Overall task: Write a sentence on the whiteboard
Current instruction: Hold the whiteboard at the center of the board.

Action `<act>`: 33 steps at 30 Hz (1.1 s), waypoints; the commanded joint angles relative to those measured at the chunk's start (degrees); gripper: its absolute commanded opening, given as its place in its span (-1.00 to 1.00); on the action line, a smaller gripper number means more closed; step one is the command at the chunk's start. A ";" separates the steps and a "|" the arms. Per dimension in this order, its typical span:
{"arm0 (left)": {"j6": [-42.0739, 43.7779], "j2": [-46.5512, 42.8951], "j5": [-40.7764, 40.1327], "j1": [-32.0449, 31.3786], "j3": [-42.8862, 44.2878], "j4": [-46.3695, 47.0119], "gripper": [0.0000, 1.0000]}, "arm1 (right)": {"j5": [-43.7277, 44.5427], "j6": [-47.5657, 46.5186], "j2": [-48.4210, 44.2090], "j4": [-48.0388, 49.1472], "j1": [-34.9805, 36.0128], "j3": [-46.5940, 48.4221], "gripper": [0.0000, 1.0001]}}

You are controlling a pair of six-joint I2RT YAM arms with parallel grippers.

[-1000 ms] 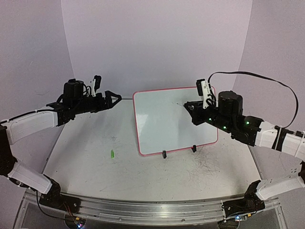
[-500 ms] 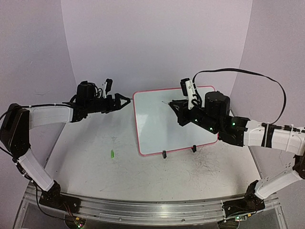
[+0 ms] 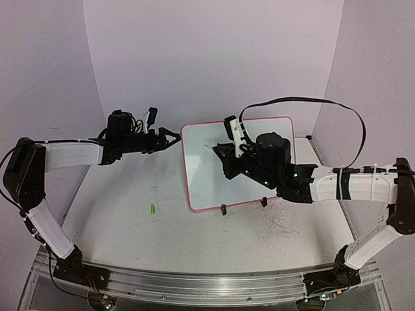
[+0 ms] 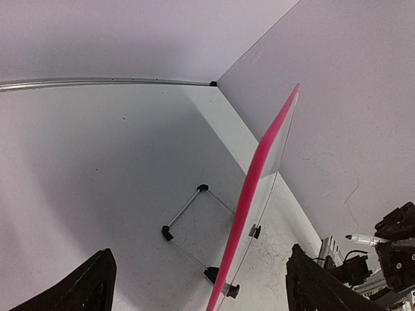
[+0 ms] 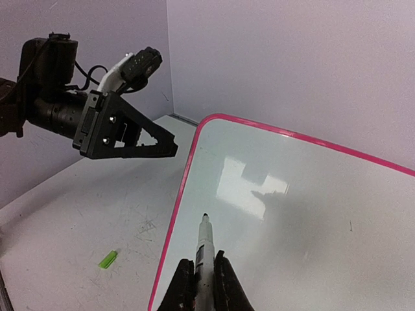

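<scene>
The whiteboard [image 3: 201,178] stands tilted at the middle back, with a pink rim and a blank face; no sentence shows on it. My right gripper [image 3: 222,151] is shut on a white marker [image 5: 205,249] whose dark tip points at the board's upper left part [image 5: 311,220], near the left rim. I cannot tell if the tip touches. My left gripper [image 3: 170,137] is open and empty, just left of the board's top left corner. In the left wrist view the rim [image 4: 259,184] shows edge-on between my wide-spread fingers [image 4: 97,285].
A small green cap [image 3: 152,210] lies on the table left of the board, also in the right wrist view [image 5: 107,259]. Two black clip feet [image 3: 223,209] hold the board's front edge. A wire stand [image 4: 185,214] props it behind. A black cable [image 3: 305,102] arcs above the right arm.
My right gripper has carried the marker left across the board, from its right side to its upper left. My left gripper has reached right, closer to the board's left corner.
</scene>
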 commanded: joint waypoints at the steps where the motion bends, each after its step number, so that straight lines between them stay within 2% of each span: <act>1: -4.31 1.85 0.69 0.63 6.55 2.72 0.85 | 2.80 -1.20 -0.77 5.08 0.27 2.50 -1.00; 7: -3.07 5.36 2.42 0.70 11.05 2.69 0.85 | 0.40 -0.69 -1.63 6.81 0.33 -0.23 -1.00; 10: -1.61 5.69 3.75 0.67 10.16 2.71 0.83 | -1.67 -1.65 -1.76 7.88 0.32 -1.83 -1.00; 18: 3.22 4.30 4.58 0.70 6.48 2.80 0.79 | 0.04 -2.40 -2.89 11.06 0.27 -5.18 -1.00; 30: 1.74 5.72 7.63 0.72 6.63 4.63 0.80 | 3.21 -1.54 -2.67 12.58 0.35 -5.45 -1.00; 33: 0.01 7.27 10.70 0.70 6.45 7.16 0.71 | 3.55 -1.81 -1.31 12.35 0.32 -3.99 -1.00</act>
